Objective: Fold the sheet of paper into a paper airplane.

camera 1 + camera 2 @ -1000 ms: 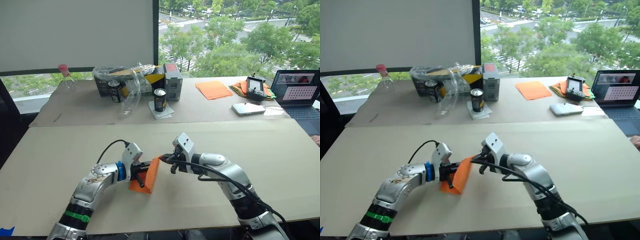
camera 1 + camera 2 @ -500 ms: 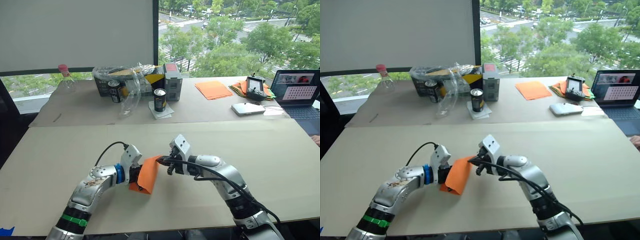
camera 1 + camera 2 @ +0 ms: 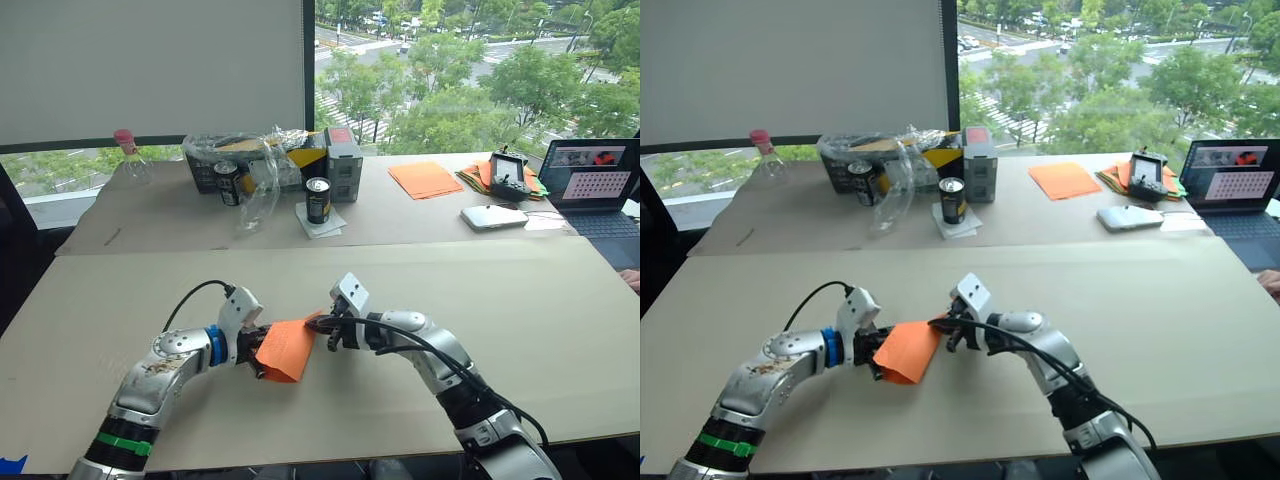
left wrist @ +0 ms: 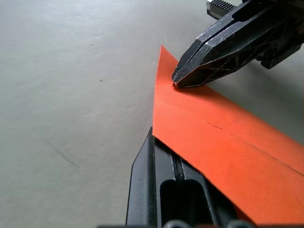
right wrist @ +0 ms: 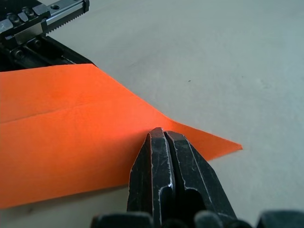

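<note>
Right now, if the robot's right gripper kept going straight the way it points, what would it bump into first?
Probably the left gripper. The right gripper, shut on a corner of the creased bright-orange paper sheet, points along that sheet toward the left gripper at the opposite edge, though depth is hard to judge.

sheet of paper point(image 4: 223, 156) creased | right gripper point(image 4: 176, 84) pinching corner | over table point(image 4: 71, 71)

Orange sheet of paper point(image 3: 287, 349), creased, held tilted above table.

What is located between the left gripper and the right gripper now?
The sheet of paper spans the gap between the left gripper and the right gripper, each pinching one side, as both eye views show.
</note>
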You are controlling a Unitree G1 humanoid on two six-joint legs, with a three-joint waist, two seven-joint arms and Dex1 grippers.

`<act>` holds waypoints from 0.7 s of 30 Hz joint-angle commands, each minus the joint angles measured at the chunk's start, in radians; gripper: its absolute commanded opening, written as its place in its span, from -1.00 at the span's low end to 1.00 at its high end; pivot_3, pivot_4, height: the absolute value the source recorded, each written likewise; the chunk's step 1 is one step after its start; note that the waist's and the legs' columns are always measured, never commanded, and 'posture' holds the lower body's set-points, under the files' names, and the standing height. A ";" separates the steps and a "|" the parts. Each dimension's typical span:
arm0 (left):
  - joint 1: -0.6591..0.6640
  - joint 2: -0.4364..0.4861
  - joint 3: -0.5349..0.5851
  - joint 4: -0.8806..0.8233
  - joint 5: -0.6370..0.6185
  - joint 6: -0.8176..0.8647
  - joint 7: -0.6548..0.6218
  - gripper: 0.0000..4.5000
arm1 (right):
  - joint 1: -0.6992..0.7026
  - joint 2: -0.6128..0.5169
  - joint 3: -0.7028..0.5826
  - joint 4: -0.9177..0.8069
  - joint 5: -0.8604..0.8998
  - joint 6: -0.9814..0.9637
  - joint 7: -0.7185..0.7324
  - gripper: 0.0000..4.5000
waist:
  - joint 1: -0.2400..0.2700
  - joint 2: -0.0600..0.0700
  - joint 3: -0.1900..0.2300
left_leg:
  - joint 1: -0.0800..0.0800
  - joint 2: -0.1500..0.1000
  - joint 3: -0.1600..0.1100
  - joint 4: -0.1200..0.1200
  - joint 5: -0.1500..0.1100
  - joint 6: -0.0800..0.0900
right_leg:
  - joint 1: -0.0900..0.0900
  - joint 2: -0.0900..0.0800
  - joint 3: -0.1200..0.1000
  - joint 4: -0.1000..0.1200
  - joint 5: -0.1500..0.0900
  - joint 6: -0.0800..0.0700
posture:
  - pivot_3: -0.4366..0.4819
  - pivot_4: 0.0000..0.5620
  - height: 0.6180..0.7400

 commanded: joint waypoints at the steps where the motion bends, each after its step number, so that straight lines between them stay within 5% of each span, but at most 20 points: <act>1: -0.044 0.016 0.089 0.001 -0.040 0.010 0.015 -0.99 | 0.008 0.000 0.018 0.013 -0.015 -0.002 0.010 -1.00 | 0.001 0.000 0.000 | 0.000 0.000 0.000 0.000 0.000 0.000 | 0.000 0.000 0.000 0.000 0.000 0.000 | -0.05 -0.47 0.27; 10: -0.095 -0.050 0.081 -0.047 -0.144 0.063 -0.031 -0.99 | 0.070 -0.038 0.036 -0.059 -0.023 0.006 0.016 -1.00 | 0.005 0.000 0.000 | 0.001 0.000 0.000 0.000 0.000 0.000 | 0.002 0.000 0.000 0.000 0.000 0.000 | -0.05 -0.47 0.27; 21: -0.038 -0.005 -0.138 -0.005 0.031 -0.016 -0.067 -0.99 | 0.114 -0.084 0.022 -0.153 -0.021 0.007 -0.009 -1.00 | 0.006 0.000 0.000 | 0.002 0.000 0.001 0.000 -0.001 0.000 | 0.002 0.000 0.001 0.000 0.000 0.000 | -0.05 -0.47 0.27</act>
